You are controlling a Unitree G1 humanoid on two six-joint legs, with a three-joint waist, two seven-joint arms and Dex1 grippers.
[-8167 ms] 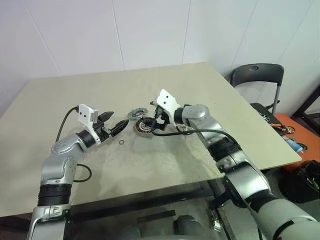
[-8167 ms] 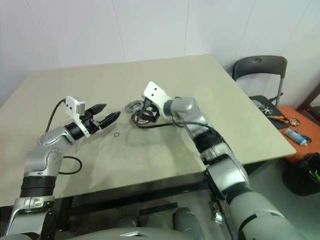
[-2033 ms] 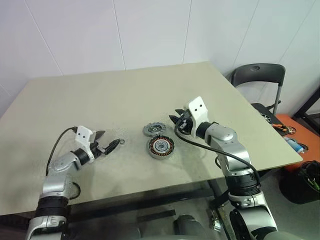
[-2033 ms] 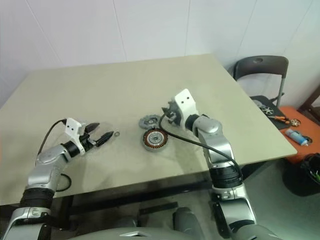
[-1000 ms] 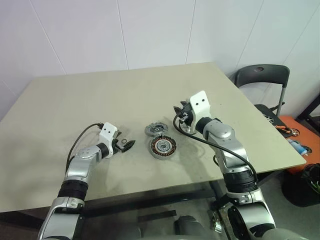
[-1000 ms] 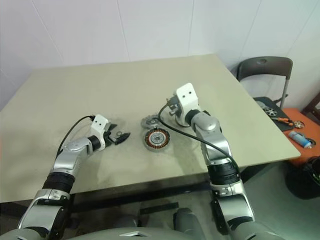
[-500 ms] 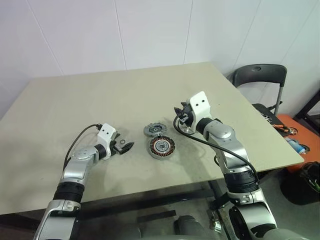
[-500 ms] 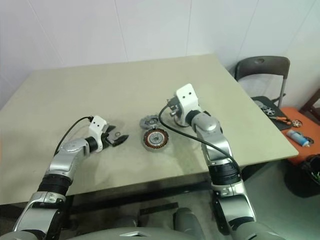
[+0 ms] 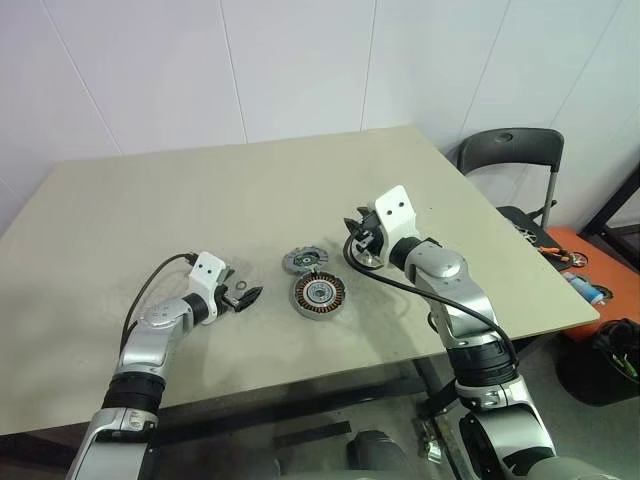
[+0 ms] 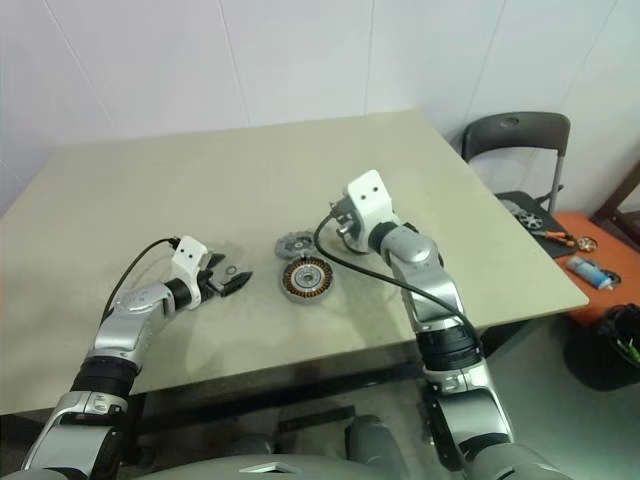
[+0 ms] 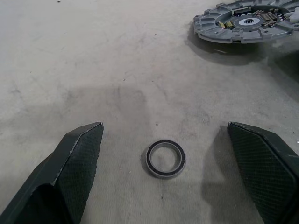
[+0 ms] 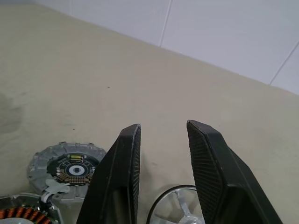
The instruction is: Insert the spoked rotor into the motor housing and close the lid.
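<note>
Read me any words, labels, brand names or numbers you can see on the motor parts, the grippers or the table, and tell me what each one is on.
None can be read.
The circuit board inside the flat round part: components show, any markings too small to read.
The motor housing, small ring and table: no text visible.

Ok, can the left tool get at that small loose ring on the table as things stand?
Probably yes. The left tool is open, one finger on each side of the small ring, which lies flat on bare table. Nothing sits between them; the lid lies well beyond.
</note>
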